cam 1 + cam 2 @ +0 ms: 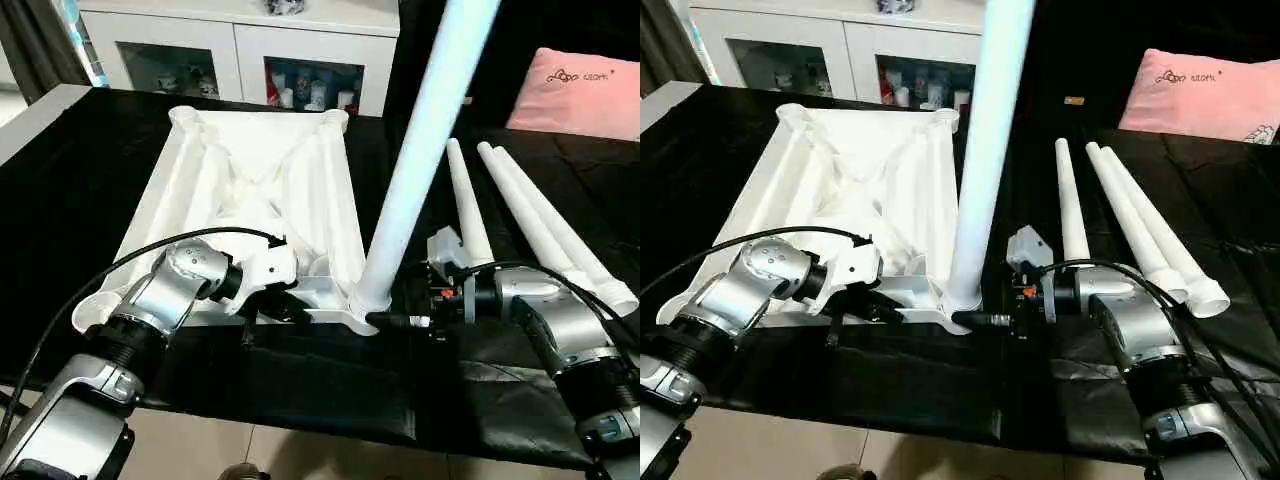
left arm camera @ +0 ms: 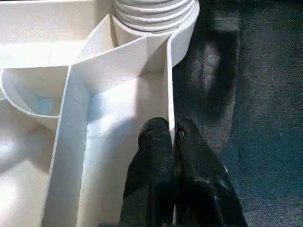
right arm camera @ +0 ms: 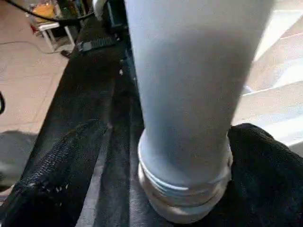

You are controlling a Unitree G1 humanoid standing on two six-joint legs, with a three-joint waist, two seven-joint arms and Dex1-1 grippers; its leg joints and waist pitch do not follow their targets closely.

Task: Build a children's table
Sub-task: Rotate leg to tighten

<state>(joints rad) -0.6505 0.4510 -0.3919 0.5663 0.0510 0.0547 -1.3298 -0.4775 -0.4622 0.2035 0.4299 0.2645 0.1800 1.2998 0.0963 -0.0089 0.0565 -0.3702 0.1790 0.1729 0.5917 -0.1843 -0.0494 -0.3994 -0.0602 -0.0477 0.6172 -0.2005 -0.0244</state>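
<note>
Where the corner socket (image 1: 360, 305) opens, one leg (image 1: 420, 150) stands.

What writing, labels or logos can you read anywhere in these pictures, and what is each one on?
Pink rectangular fabric pillow: a small dark printed logo with a short word beside it, too small to read.
Items behind the glass doors of the white cabinet: any labels are too blurred to read.
No readable text elsewhere.

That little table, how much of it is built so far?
One leg stands upright in a near corner socket of the upturned tabletop. The left gripper, jaws shut, pinches the tabletop's edge wall; the right gripper, jaws open, sits at that leg's base. Three legs lie on the black cloth, not yet fitted.
</note>
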